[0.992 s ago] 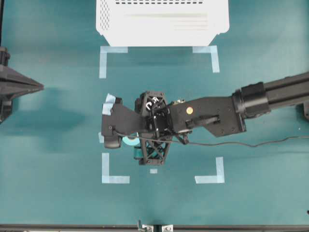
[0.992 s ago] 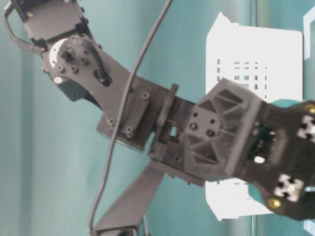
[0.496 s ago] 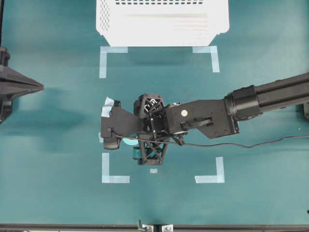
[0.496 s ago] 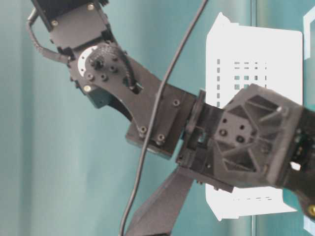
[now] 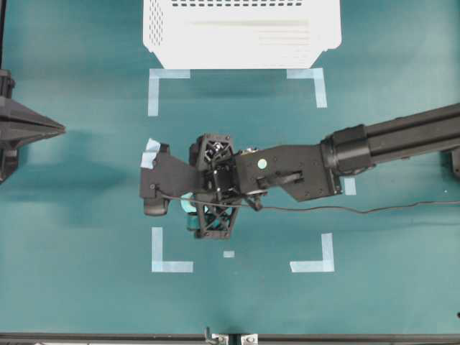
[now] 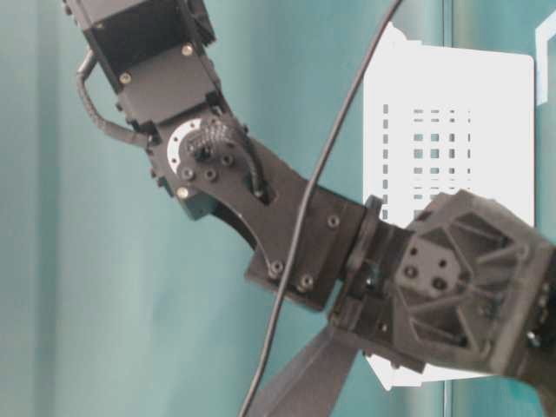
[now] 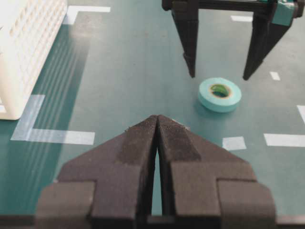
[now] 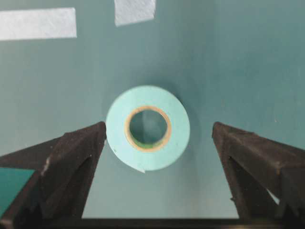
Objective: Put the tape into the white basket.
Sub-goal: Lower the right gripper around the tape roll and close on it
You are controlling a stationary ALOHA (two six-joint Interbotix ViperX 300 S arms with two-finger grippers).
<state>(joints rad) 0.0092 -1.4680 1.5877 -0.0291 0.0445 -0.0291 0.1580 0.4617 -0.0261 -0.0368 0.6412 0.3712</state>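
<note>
The tape point(image 8: 177, 130), a teal roll with a tan core, lies flat on the green mat. My right gripper point(image 8: 158, 128) hangs over it, open, one finger on each side. The left fingertip point(image 8: 97, 133) almost touches the roll, while the right one stands well apart. From the left wrist view the tape point(image 7: 219, 94) sits just below the right gripper point(image 7: 219, 75). Overhead, only a sliver of the tape point(image 5: 187, 204) shows under the right wrist. The white basket point(image 5: 154, 36) stands at the far edge. My left gripper point(image 7: 157, 118) is shut on nothing, away from the roll.
Pale-blue corner marks point(image 5: 171, 266) point(image 5: 310, 266) point(image 5: 162, 75) frame the work area in front of the basket. A black cable point(image 5: 359, 210) trails from the right arm across the mat. The left arm point(image 5: 29, 129) rests at the left edge.
The right arm has moved left and slightly toward the basket, carrying its open gripper over the tape. The left arm has not moved.
</note>
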